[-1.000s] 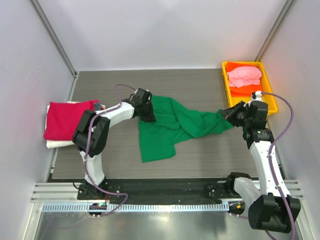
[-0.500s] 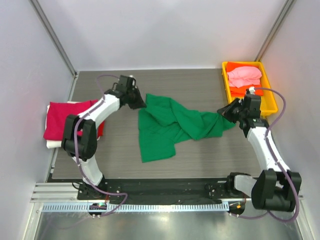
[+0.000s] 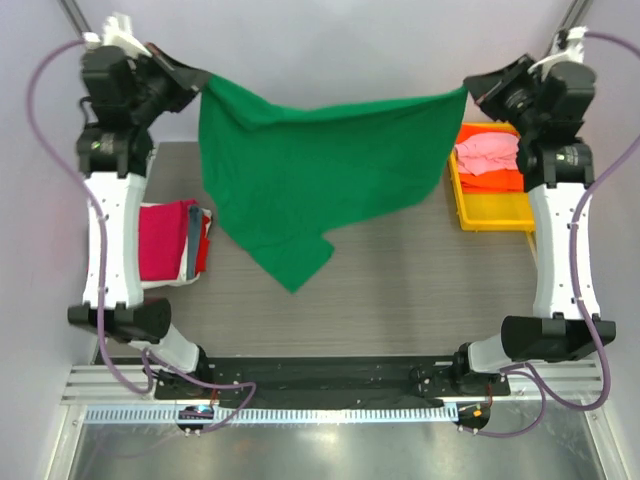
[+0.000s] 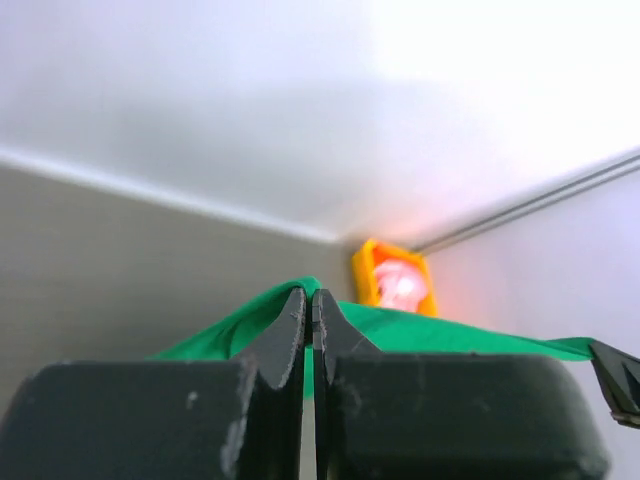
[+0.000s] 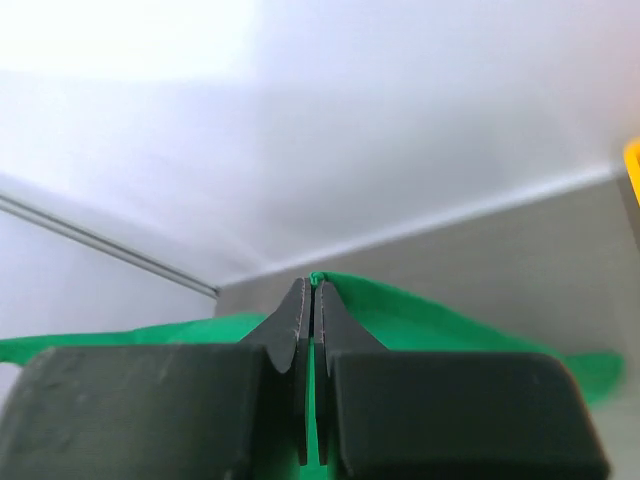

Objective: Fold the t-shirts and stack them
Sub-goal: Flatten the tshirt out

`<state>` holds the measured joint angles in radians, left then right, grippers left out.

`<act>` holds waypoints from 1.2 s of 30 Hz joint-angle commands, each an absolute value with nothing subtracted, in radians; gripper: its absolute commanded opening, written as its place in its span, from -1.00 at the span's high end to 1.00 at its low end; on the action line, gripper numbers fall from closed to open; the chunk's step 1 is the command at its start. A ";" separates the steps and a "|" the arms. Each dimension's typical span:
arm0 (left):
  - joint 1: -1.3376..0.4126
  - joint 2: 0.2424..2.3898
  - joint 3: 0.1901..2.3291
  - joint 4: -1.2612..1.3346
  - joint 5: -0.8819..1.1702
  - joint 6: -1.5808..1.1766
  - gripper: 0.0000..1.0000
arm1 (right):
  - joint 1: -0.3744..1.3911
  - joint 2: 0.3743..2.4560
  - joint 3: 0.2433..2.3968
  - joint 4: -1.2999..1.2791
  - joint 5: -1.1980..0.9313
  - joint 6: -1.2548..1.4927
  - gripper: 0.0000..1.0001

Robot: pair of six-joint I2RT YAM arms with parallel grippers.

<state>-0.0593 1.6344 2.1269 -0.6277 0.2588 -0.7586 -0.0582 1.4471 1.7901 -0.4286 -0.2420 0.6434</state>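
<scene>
- Here, the green shirt (image 3: 310, 170) hangs in the air above the surface (image 3: 400, 290). It is stretched like a sheet between the two arms, which are both raised high near the back wall.
- The left fingers (image 3: 185, 78) are clenched on the shirt's upper left corner. In the left wrist view the two dark tips (image 4: 290, 330) press together with green cloth (image 4: 400, 325) pinched between them.
- The right fingers (image 3: 490, 88) are likewise clamped on the upper right corner. In the right wrist view their tips (image 5: 290, 325) meet on a fold of the same cloth (image 5: 420, 315).
- The top edge sags slightly between the two grips. The left half hangs lowest and ends in a point over the middle of the surface; I cannot tell whether that point touches it.
- The side of the green cloth facing the overhead camera is one plain colour.
- A folded crimson shirt (image 3: 160, 240) lies at the left edge of the surface, partly hidden behind the left arm. A strip of brighter red cloth (image 3: 205, 245) shows along its right side.
- A yellow tray (image 3: 495, 212) sits at the right edge, just beside the right arm. A bunched pink shirt (image 3: 488, 152) lies in it on top of an orange shirt (image 3: 495, 182).
- A small dark part (image 3: 195, 412) sits on the rail at the near edge; any lettering on it is too small to read.
</scene>
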 commanded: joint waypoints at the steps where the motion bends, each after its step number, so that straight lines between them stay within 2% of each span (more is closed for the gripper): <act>1: -0.041 1.470 2.236 -0.658 0.313 -0.749 0.99 | -0.061 1.395 1.943 -0.469 -0.276 0.650 0.98; 9: -0.041 1.021 2.102 -0.565 0.230 -0.730 0.99 | -0.061 1.016 1.838 -0.450 -0.245 0.612 0.98; 14: -0.041 0.842 2.030 -0.427 0.196 -0.730 1.00 | -0.061 0.774 1.778 -0.446 -0.141 0.607 0.97; 17: -0.040 0.822 2.048 -0.420 0.148 -0.716 0.99 | -0.061 0.733 1.779 -0.445 -0.100 0.620 0.98; 23: -0.041 0.922 2.043 -0.437 0.158 -0.724 0.99 | -0.061 0.778 1.776 -0.453 -0.109 0.640 0.98; 31: -0.041 1.097 1.752 -0.324 0.202 -0.762 0.99 | -0.061 0.948 1.507 -0.453 -0.054 0.698 0.98; 36: -0.041 1.238 1.810 -0.273 0.227 -0.770 0.99 | -0.061 1.138 1.552 -0.405 -0.092 0.716 0.98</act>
